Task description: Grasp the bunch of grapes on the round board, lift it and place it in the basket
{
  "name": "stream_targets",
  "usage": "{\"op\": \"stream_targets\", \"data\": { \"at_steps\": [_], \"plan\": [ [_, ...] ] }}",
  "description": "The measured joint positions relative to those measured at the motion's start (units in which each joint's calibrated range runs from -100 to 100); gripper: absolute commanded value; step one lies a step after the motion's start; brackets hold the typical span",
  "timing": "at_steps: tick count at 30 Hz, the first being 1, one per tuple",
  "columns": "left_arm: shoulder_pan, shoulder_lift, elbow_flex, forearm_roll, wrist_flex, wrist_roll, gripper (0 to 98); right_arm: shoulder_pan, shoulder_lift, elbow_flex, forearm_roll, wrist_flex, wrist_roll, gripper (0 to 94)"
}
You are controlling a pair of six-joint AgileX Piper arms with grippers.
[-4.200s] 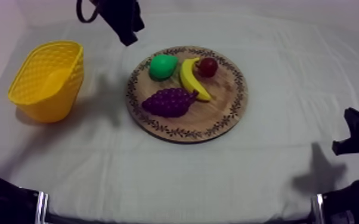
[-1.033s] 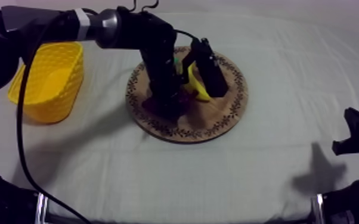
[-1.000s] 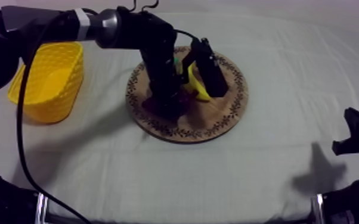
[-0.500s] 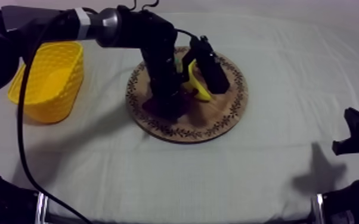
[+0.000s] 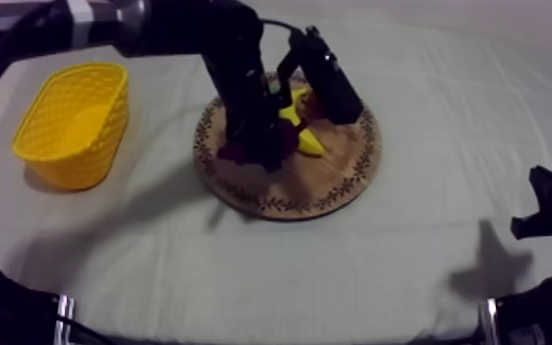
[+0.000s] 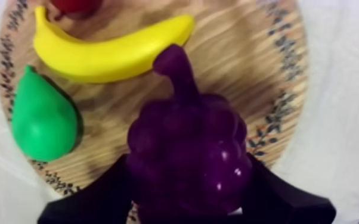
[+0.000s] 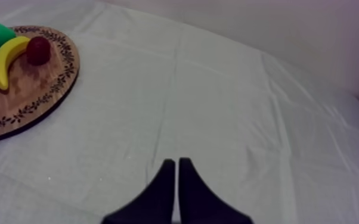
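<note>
Grapes (image 6: 188, 149) gripped by left pincer (image 6: 186, 192) are half-hidden behind its arm (image 5: 234, 73); right pincer (image 7: 176, 165) clenched, empty.

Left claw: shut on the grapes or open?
Shut on the bunch of grapes. In the left wrist view the left claw presses its black fingers against both sides, over the wooden board.

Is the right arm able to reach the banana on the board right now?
Probably not easily. The right gripper rests shut, off the wooden board with bare cloth between, and the left gripper, shut on the bunch of grapes, hangs right beside the banana, crowding the way in.
</note>
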Motion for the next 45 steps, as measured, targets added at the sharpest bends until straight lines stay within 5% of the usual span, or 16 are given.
{"op": "stream_targets", "data": {
  "at_steps": [9, 18, 32, 45],
  "plan": [
    [-1.32, -12.81, -1.34, -1.23, 0.56, 3.00, 36.2, 0.00, 0.00, 0.00, 0.00, 0.00, 0.00, 0.3],
    [-7.59, -26.88, 5.14, -0.28, 0.50, 5.55, 35.3, 0.00, 0.00, 0.00, 0.00, 0.00, 0.00, 0.3],
    [-23.45, -40.99, 24.99, 2.21, -3.64, 2.15, 35.4, 0.00, 0.00, 0.00, 0.00, -0.07, 0.00, 0.3],
    [-34.19, -37.30, 24.15, 1.95, -4.13, 0.55, 37.3, 0.00, 0.00, 0.00, 0.00, -0.07, 0.00, 0.3]
  ]
}}
